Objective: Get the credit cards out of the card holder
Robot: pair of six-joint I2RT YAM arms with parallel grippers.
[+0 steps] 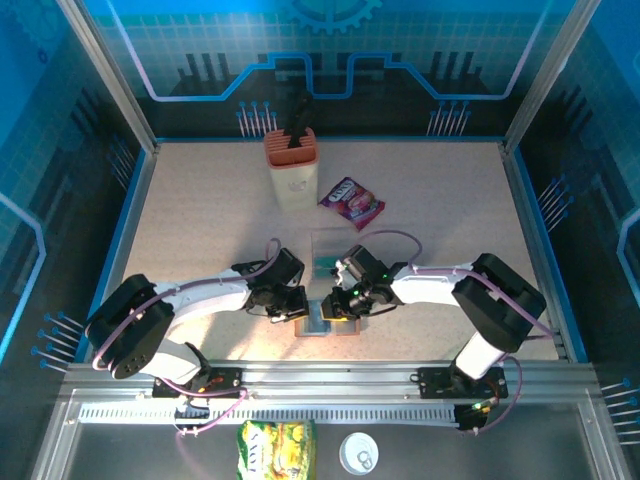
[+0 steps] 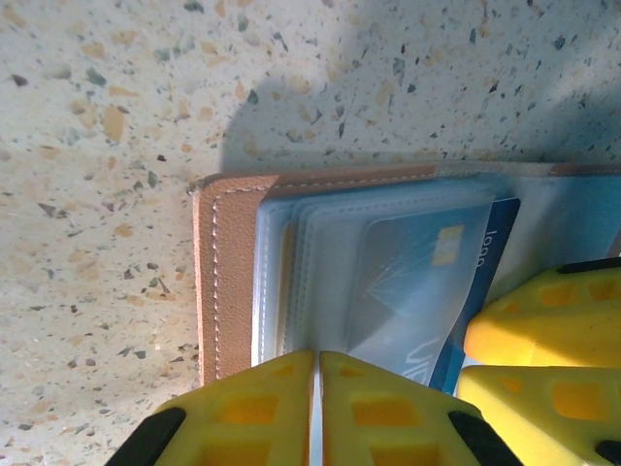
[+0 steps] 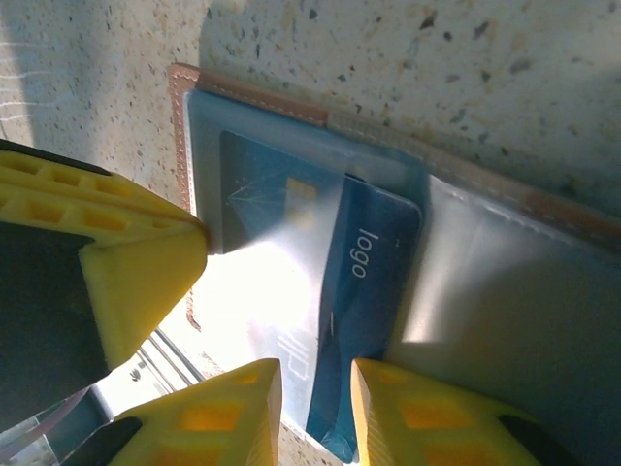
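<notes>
Salmon-brown leather with pale stitching, the card holder (image 2: 228, 282) lies open on the speckled worktop (image 2: 116, 116), its clear sleeves (image 2: 388, 223) fanned. A blue card (image 3: 374, 272) marked "logo" juts from one sleeve. The left hand (image 2: 317, 408) is closed at the sleeves' edge. The card's end sits between the right hand's (image 3: 315, 413) parted fingers; whether they clamp it cannot be told.

I see a speckled table (image 1: 200, 230). Far centre: cream knife block (image 1: 291, 178), orange slotted top, dark handle sticking up. Purple snack packet (image 1: 351, 202) lies flat just right of it. Clear plastic box (image 1: 326, 243) sits nearer, mid-table. Off the table, near side: yellow-green snack bag (image 1: 276, 447), white pull-tab can (image 1: 359, 453) right of it.
</notes>
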